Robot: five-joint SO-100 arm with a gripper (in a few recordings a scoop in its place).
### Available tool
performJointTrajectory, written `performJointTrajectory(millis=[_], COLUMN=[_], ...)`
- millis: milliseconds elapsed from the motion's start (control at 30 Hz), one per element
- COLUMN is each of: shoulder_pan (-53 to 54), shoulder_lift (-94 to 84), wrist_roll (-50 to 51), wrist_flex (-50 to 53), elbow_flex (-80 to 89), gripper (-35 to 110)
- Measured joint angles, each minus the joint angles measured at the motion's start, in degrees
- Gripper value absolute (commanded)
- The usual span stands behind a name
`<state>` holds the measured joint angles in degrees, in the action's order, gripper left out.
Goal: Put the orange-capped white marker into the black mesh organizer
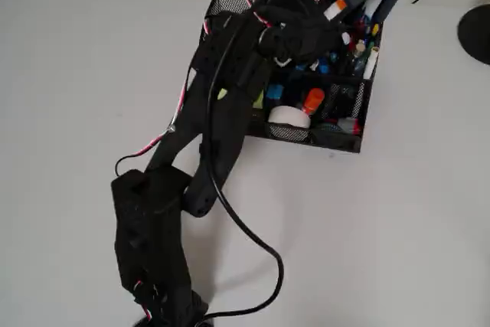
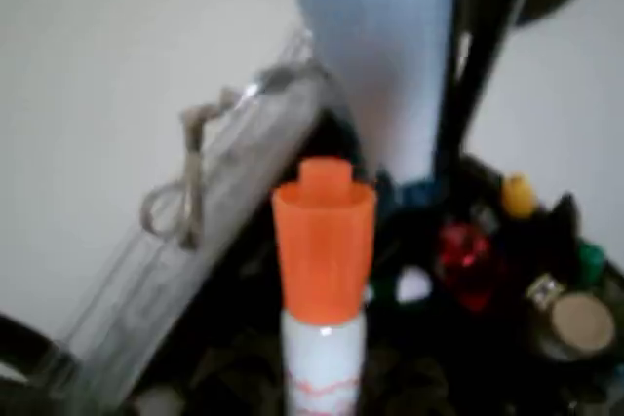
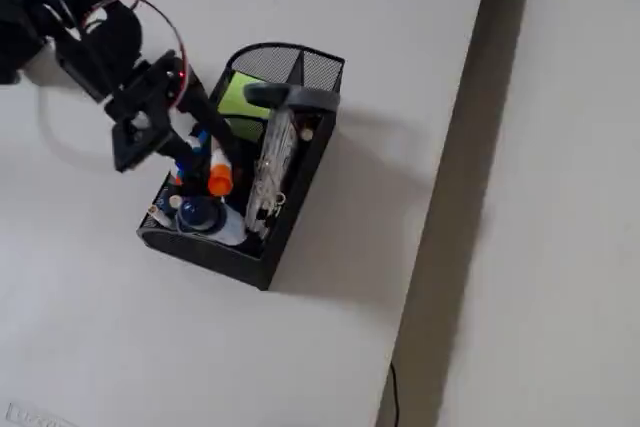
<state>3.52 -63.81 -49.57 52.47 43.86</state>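
- Gripper [image 3: 205, 152] of the black arm hangs over the black wire-mesh organizer [image 3: 290, 172], which sits on the plain white table [image 3: 330, 347]; whether its fingers are closed cannot be told, since in the overhead view the gripper is tangled in dark shapes.
- Slim white marker with a bright orange cap [image 2: 322, 280] stands upright in the middle of the wrist view, cap uppermost, a red printed line on the white barrel just below the cap.
- In the fixed view the same marker shows at the gripper, its orange cap above the organizer's pens, beside a blue-topped bottle [image 3: 198, 215].
- In the overhead view an orange-and-white piece [image 1: 335, 7] shows at the gripper over the far compartment; it looks like the marker, though it is small.
- A clear plastic ruler-like strip [image 2: 185, 270] with a loop of tan string leans along the organizer's wall in the wrist view.
- A yellow-green note pad [image 3: 240, 97] fills the rounded end compartment, and a roll of white tape [image 1: 289, 116] lies in a near compartment.
- Blue, red and yellow pen tops crowd the compartment below the marker.
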Motion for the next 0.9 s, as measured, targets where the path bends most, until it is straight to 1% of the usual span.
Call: performJointTrajectory(millis=[67, 133, 200, 233, 300, 433, 467, 500, 633, 767, 900], shoulder_pan=[0.0, -0.1, -0.1, -0.1, -0.1, 0.1, 0.2, 0.3, 0.5, 1.7, 2.3], shoulder_lift=[0.7, 1.1, 1.4, 1.4, 1.4, 1.4, 1.4, 1.4, 1.5, 1.5, 1.0], wrist_roll=[0.7, 1.3, 1.8, 2.2, 3.0, 4.8, 5.3, 5.7, 5.9, 6.5, 8.4], wrist_flex=[0.6, 1.1, 1.5, 1.7, 1.8, 1.6, 1.3, 1.1, 0.9, 0.9, 3.0], elbow_flex=[-0.7, -1.2, -1.6, -1.6, -1.6, -1.6, -1.6, -1.6, -1.5, -1.5, -1.5], gripper=[16, 20, 29, 30, 29, 6, 1, 0, 1, 12, 15])
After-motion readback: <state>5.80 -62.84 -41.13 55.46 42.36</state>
